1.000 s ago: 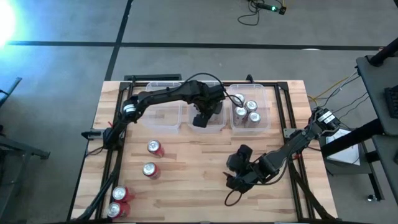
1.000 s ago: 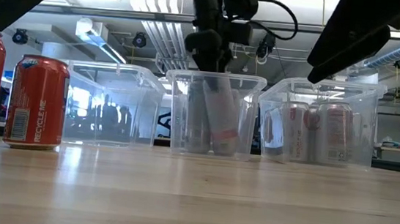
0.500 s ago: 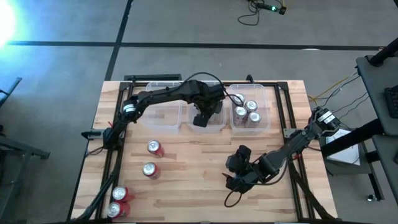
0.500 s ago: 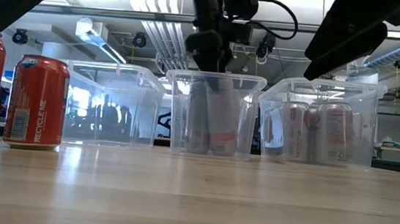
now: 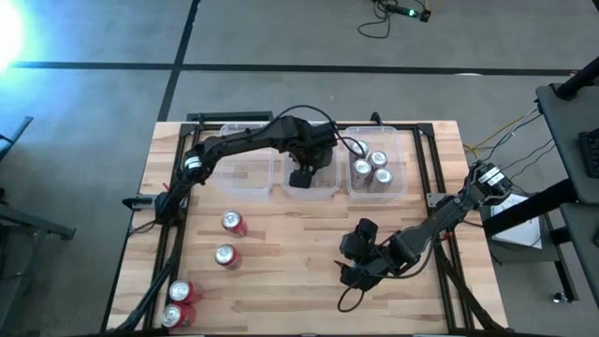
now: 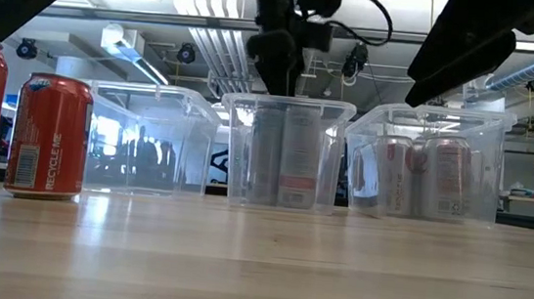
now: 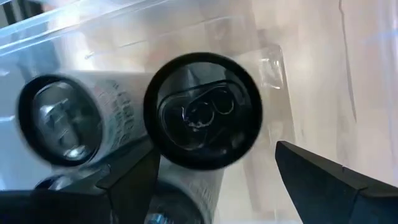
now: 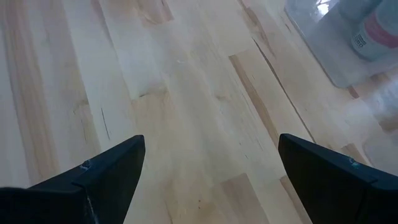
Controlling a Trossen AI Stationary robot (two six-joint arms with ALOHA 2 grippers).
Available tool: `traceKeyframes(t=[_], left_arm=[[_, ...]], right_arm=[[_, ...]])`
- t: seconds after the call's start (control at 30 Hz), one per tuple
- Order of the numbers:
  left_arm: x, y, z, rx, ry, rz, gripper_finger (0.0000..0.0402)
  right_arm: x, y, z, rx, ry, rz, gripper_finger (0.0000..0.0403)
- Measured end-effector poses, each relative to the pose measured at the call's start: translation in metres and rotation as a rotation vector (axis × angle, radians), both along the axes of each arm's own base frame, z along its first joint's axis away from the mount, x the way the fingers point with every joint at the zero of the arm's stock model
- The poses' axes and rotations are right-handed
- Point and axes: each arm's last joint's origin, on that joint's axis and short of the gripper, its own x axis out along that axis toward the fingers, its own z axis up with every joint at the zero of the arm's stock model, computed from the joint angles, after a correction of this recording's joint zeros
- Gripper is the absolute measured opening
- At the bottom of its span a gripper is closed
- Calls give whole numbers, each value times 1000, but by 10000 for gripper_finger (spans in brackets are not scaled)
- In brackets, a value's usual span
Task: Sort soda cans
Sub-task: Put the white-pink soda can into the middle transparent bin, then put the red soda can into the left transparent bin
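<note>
Cans still waiting to be sorted sit on the near left part of the table (image 5: 281,281): two red cans (image 5: 180,304) at the near left corner, touching or nearly so, then a third can (image 5: 225,255) and a fourth can (image 5: 232,222) farther in, each standing upright and apart from the rest. On the near right part of the table the right gripper (image 5: 354,267) hangs low over bare wood, its fingers spread wide with nothing between them.

Along the far edge stand three clear bins in a row. The left bin (image 5: 245,168) looks empty. The middle bin (image 6: 286,151) holds cans, and the left gripper (image 5: 301,178) is right above it. From the left wrist view, a can with a dark top (image 7: 204,118) stands upright just beyond the fingers (image 7: 323,180), which are apart and not touching it, beside a silver can (image 7: 59,121). The right bin (image 5: 398,159) holds several silver-topped cans (image 5: 370,168).

My reading is that the step in hand is the drop-off: a can has been let go into the middle bin. The next move calls for lifting the left arm straight up clear of the bin wall, then going to one of the loose cans near the left edge, most likely the closest one.
</note>
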Motion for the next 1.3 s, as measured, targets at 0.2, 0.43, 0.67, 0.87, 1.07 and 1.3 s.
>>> traceKeyframes(t=[0.2,0.43,0.67,0.87,1.07,1.3], left_arm=[[-8,-2,27,-6,-19,58,302],[-28,-17,71,-28,-122,139,302],[-67,-68,110,-115,-128,148,302],[-106,-124,127,-182,-151,141,302],[-160,-170,117,-166,-227,370,302],[-213,-209,80,-214,-317,732,302]], right_arm=[[0,0,0,-3,1,4,364],[0,0,0,-8,3,10,364],[-3,-3,-6,-44,5,-2,364],[-2,-3,-13,-58,-24,16,364],[2,0,-13,-63,-65,77,364],[3,0,-12,-74,-70,99,364]])
